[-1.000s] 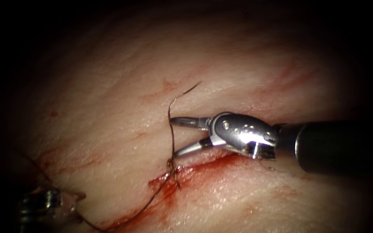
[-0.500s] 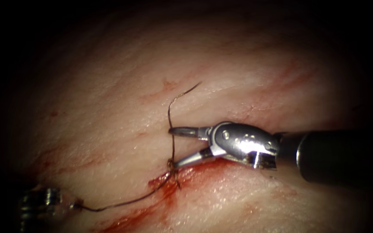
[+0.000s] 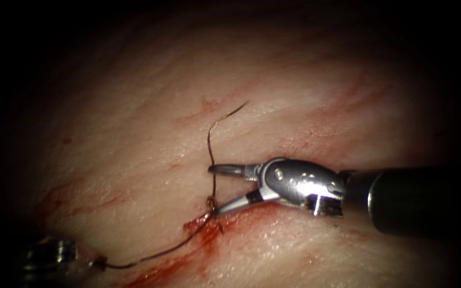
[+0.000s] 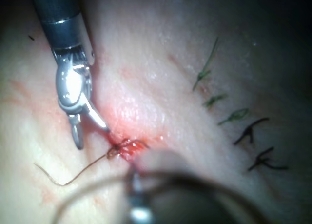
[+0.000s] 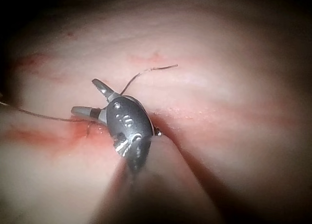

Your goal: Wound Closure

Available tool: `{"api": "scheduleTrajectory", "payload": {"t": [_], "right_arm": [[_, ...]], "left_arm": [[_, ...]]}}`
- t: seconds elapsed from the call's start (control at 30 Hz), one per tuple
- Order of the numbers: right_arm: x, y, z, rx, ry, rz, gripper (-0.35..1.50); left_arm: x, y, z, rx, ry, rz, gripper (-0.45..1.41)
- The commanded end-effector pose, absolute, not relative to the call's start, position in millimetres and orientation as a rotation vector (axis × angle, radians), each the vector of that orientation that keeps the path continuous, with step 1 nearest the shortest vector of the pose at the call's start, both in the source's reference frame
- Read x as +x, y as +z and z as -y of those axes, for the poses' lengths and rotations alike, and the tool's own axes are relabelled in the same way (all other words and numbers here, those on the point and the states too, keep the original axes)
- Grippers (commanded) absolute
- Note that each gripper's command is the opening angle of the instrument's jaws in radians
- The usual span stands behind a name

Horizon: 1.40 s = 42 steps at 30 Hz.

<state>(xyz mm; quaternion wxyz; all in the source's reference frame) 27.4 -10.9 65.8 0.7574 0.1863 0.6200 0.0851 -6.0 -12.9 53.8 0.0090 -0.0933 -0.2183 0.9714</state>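
The right tool [image 3: 213,188] gapes wide and holds nothing, its jaws straddling the thread [image 3: 211,144] just above the knot [image 3: 209,202] at the cut [image 3: 198,226]. Beyond, the thread runs to the left tool [image 3: 49,255], which grips it. Older stitches [image 4: 253,133] lie well apart on the tissue [image 3: 134,160].

Endoscope light: a central pool fell on the tissue [image 3: 150,154], fading to black at the top and sides
Glare: bright highlights sat on the right tool [image 3: 213,190], seen too in the left wrist view [image 4: 92,136]
Shadow: the right shaft lay dark
Focus: the left tool [image 3: 94,261] was dim and blurred
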Motion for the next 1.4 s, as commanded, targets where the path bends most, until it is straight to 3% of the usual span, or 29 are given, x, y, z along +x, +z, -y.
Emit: {"api": "scheduleTrajectory", "payload": {"t": [0.03,0.43,1.03,1.4], "right_arm": [[28.6,67,11.3,0.402,0.192,-1.351,1.11],[31.2,70,12.4,0.383,0.235,-1.340,1.11],[27.8,69,13.8,0.406,0.220,-1.391,0.98],[28.1,69,13.2,0.336,0.312,-1.506,0.94]], "left_arm": [[-7.0,54,13.3,-0.307,3.038,0.690,-0.45],[-12.6,53,7.7,-0.577,2.951,0.740,-0.45],[-15.1,65,-2.8,-0.659,2.827,0.720,-0.45],[-15.6,72,-1.3,-0.639,2.816,0.707,-0.45]]}}
